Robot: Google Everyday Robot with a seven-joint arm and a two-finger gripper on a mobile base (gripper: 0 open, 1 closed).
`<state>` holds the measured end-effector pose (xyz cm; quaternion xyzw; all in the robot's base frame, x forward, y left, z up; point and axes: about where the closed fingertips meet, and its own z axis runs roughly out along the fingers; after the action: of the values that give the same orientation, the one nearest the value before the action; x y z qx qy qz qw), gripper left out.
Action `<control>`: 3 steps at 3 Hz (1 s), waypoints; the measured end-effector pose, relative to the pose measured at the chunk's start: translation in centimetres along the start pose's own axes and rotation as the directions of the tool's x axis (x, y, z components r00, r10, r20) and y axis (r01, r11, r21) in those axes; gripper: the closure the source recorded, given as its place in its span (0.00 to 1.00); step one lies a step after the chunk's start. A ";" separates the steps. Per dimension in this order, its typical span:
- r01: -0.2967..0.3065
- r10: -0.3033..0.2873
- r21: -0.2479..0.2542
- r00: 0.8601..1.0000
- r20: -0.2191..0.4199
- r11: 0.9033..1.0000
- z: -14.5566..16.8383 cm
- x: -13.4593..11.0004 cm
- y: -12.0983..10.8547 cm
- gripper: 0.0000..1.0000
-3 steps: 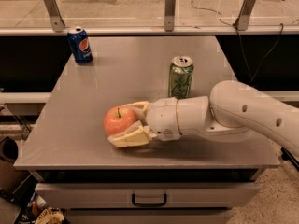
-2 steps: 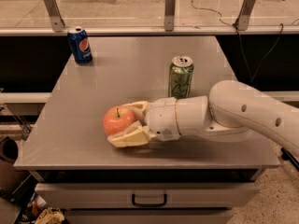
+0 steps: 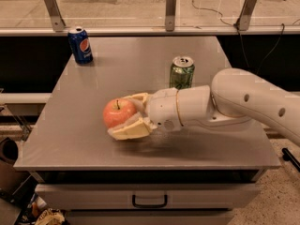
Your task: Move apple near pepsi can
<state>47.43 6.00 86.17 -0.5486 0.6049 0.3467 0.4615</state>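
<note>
The pinkish-red apple [image 3: 118,112] is at the front left of the grey table [image 3: 140,64], with its stem up. My gripper [image 3: 125,116] reaches in from the right and is shut on the apple, one pale finger [image 3: 133,98] behind it and one [image 3: 129,131] in front. The apple hangs just above the table. The blue pepsi can [image 3: 80,44] stands upright at the far left corner of the table, well away from the apple.
A green can [image 3: 182,72] stands upright mid-table, just behind my wrist. A low rail with metal posts [image 3: 170,11] runs along the table's far edge. A drawer with a dark handle [image 3: 149,202] is below the front edge.
The gripper and the apple have shifted very slightly upward. The cans have not moved.
</note>
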 end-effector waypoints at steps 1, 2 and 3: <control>0.020 -0.020 0.007 1.000 -0.021 1.000 -1.1 -2.6 -1.9 1.00; 0.023 -0.022 0.037 0.999 -0.045 0.999 -2.1 -5.8 -4.6 1.00; 0.019 -0.013 0.092 0.997 -0.070 0.996 -2.6 -9.4 -7.6 1.00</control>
<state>54.20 5.59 96.55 -0.5430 0.6317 0.2952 0.4679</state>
